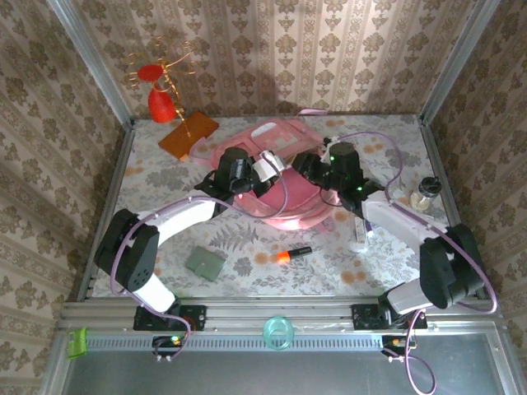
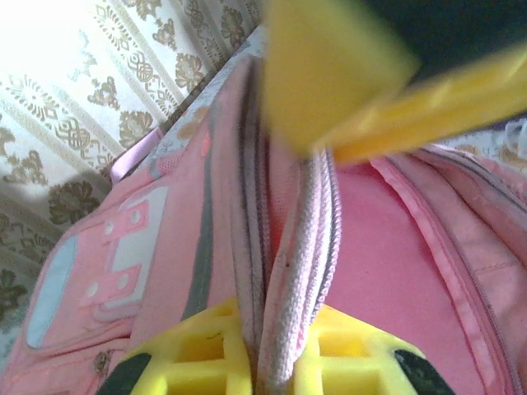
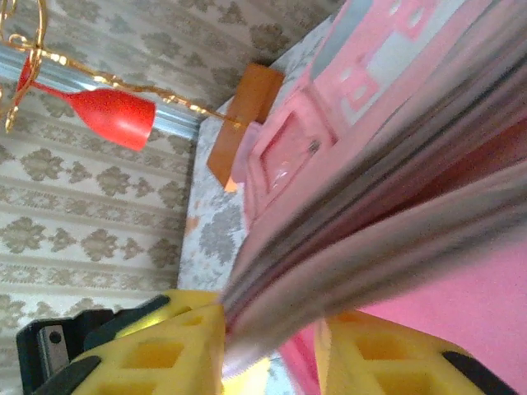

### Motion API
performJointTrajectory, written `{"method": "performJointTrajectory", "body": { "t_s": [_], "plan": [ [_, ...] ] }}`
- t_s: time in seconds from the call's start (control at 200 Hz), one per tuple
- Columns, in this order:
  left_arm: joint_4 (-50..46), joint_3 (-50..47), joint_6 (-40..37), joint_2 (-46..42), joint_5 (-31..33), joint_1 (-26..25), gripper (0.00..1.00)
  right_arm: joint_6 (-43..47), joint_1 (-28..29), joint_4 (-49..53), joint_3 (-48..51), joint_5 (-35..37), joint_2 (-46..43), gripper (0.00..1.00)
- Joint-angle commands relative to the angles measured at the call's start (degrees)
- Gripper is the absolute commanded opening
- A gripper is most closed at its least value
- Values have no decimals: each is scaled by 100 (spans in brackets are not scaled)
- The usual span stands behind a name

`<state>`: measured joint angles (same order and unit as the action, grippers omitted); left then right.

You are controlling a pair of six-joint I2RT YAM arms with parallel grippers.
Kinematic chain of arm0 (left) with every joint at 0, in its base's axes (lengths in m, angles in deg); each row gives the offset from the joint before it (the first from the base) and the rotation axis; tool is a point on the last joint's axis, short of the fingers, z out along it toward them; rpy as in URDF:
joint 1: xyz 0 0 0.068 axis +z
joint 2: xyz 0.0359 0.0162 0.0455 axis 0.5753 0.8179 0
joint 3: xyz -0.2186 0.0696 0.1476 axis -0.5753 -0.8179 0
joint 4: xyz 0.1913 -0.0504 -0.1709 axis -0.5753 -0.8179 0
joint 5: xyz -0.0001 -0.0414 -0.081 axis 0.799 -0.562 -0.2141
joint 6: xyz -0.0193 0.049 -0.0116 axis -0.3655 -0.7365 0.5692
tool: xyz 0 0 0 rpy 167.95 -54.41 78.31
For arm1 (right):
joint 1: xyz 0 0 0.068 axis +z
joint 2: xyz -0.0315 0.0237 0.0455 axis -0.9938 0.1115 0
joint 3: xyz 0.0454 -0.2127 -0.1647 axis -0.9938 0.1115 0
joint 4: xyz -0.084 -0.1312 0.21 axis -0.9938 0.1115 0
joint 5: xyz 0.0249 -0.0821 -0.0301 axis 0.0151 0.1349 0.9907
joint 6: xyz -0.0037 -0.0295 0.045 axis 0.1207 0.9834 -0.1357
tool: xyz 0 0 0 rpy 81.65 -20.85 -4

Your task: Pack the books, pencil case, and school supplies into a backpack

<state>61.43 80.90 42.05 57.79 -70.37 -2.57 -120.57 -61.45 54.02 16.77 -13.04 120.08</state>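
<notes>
Pinching backpack [image 2: 395, 271] rim w/ L tool [image 2: 292, 239]; R tool [image 3: 268, 333] astride rim, grip unclear

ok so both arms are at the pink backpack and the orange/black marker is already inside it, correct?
Not quite. The marker isn't inside the backpack. The top external view shows it lying on the table, out in the open just in front of the bag, on the side nearer the arm bases. The rest holds.

one backpack [image 1: 284, 132], one marker [image 1: 290, 253], one stick [image 1: 360, 230], one jar [image 1: 424, 193], one board [image 1: 188, 133]
</notes>
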Motion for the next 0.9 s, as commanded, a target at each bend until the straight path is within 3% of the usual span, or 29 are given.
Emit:
{"method": "performJointTrajectory", "body": {
  "t_s": [0.0, 0.16, 0.31, 0.47, 0.585, 0.695, 0.895],
  "plan": [
    [448, 94, 421, -72, -144, 239, 0, 1256, -531, 1660, 141, 668, -826, 51],
    [696, 18, 748, -88, -342, 323, 0, 2569, -1293, 2943, 487, 2424, -1100, 79],
    [976, -100, 891, -109, -505, 341, 0, 2976, -2066, 3326, 202, 2344, 21, 100],
    [1004, -134, 916, -118, -557, 346, 0, 3265, -2121, 3764, -498, 2545, 1302, 100],
    [987, -146, 869, -165, -571, 344, 0, 3365, -2182, 3874, -710, 2843, 1758, 100],
    [957, -173, 806, -189, -596, 342, 0, 3412, -2266, 3878, -863, 2689, 2072, 100],
    [895, -225, 732, -221, -596, 342, 0, 3502, -2345, 3878, -1051, 2243, 2370, 88]
  ]
}}
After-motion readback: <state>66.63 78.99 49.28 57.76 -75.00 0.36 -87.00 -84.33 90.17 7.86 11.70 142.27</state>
